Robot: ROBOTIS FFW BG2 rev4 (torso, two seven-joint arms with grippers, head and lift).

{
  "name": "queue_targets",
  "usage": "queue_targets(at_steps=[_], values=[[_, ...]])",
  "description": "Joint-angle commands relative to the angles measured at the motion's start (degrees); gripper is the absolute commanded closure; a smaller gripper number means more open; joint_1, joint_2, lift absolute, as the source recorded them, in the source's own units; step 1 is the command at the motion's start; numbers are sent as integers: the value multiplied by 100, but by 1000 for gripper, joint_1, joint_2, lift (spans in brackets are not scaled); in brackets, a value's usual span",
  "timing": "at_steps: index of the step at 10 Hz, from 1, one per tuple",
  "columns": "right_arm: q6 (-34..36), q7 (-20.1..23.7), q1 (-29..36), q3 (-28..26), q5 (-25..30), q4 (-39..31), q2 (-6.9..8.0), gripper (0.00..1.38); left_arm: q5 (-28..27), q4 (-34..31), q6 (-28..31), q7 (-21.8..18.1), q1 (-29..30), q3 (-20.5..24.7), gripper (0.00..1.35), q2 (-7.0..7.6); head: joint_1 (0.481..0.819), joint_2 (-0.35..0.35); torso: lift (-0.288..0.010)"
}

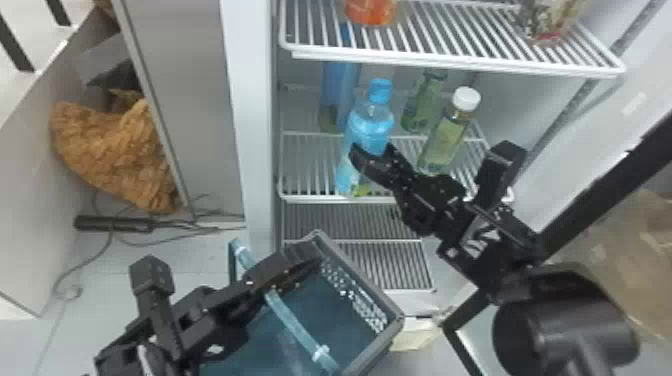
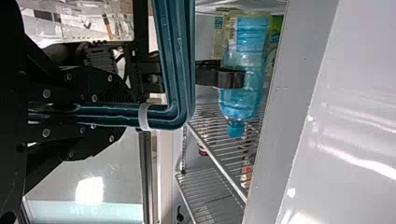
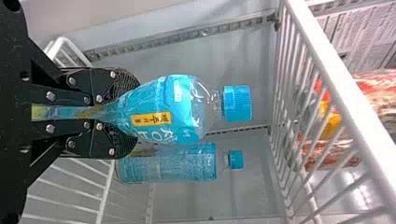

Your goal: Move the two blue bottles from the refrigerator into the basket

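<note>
So the robot's on the grab-the-first-bottle step, by the look of it. The right gripper (image 3: 123, 113) has its fingers closed in on the lower body of the front blue bottle (image 3: 159, 109), open only as wide as the squeezed plastic. That bottle stands roughly upright at the front of the refrigerator (image 1: 250, 125) shelf (image 1: 310, 198); can't tell if its base has cleared the wires. The other blue bottle (image 3: 168, 162) is right behind it, ungripped.

Left gripper (image 2: 119, 114) is pinched nearly shut around the handle (image 1: 297, 320) of the basket (image 1: 357, 277), which sits low in front of the fridge. There's a faint pale patch down inside the basket that I can't make out.

Same shelf also has a white-capped bottle (image 1: 445, 140) and a green bottle (image 1: 422, 102), with an orange-red item (image 1: 370, 10) on the rack above.

Next I'd lift a touch, pull straight out past the shelf edge, then lower it over the basket. I'd watch for clipping the white-capped one, or that soft-looking bottle slipping.
</note>
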Motion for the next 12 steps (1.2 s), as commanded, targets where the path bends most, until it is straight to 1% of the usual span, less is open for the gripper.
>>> queue_targets(at_steps=[1,4,6,10,12], values=[[163,52,343,-133,-120,-373,-2,1277,12,0,7,-9,14,1,1197,3,695,-165,-220],[711,227,1018,-328,-303,-1245,-11,1277,12,0,7,-9,28,1,1199,20,695,-175,-220],[936,359,1243,-362,-417,-1427,-11,1277,12,0,7,-9,43,-10,1197,20,695,-172,-220],[1709,711,1791,-373,-760,-1920,-37,1277,12,14,-7,0,43,-10,1197,20,695,-152,-220],[2089,887,1861,-339,-863,-1948,-107,1277,12,14,-21,0,43,-22,1199,11,695,-138,-220]])
